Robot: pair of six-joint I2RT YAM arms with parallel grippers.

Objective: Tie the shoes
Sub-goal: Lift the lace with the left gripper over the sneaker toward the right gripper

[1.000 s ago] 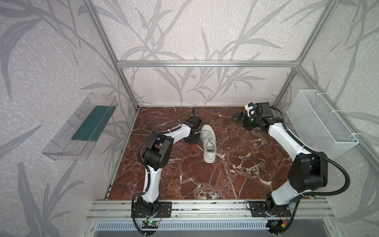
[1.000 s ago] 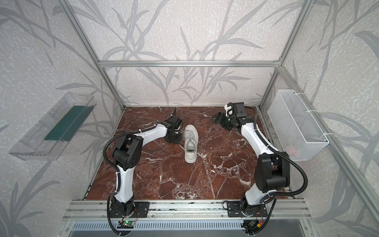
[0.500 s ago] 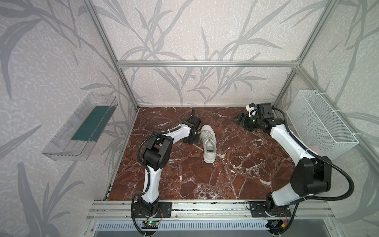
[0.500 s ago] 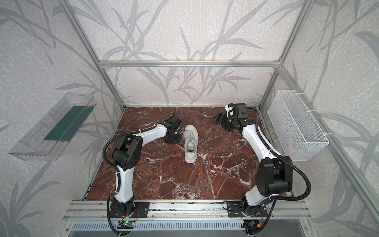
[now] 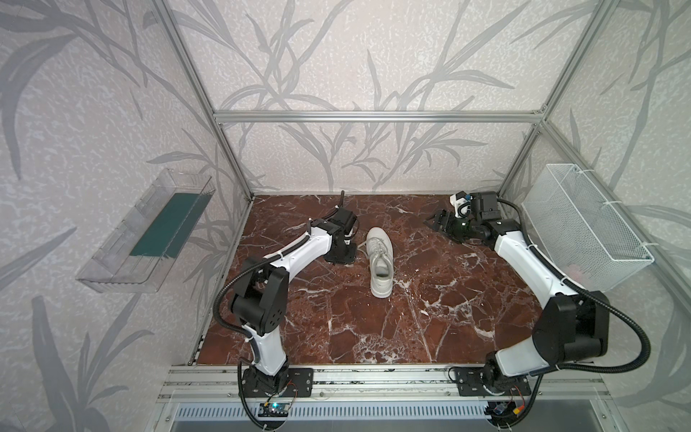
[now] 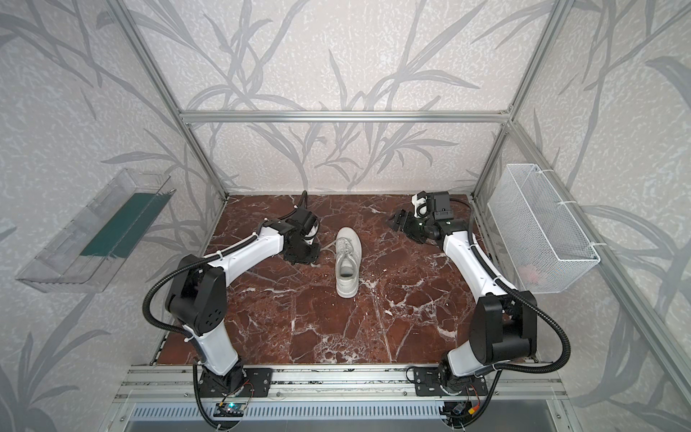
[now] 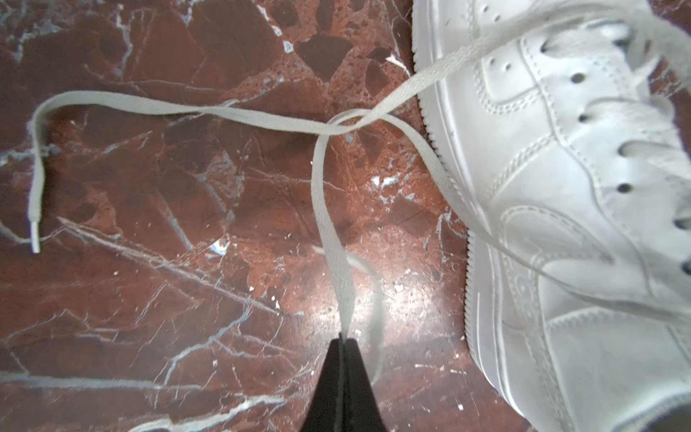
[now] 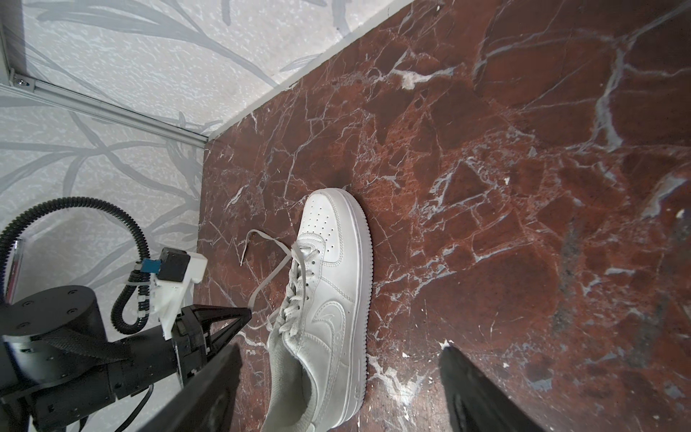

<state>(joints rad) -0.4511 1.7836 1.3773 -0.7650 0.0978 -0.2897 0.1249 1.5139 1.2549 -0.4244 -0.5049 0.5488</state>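
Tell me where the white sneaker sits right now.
In both top views the white sneaker lies centre-back on the table, toe toward the rear wall; the left gripper, shut on a lace, sits just left of it.

Red-brown marble tabletop (image 5: 411, 318) with one white sneaker (image 5: 380, 245), loose lace end (image 7: 35, 187) seemingly flat alongside.
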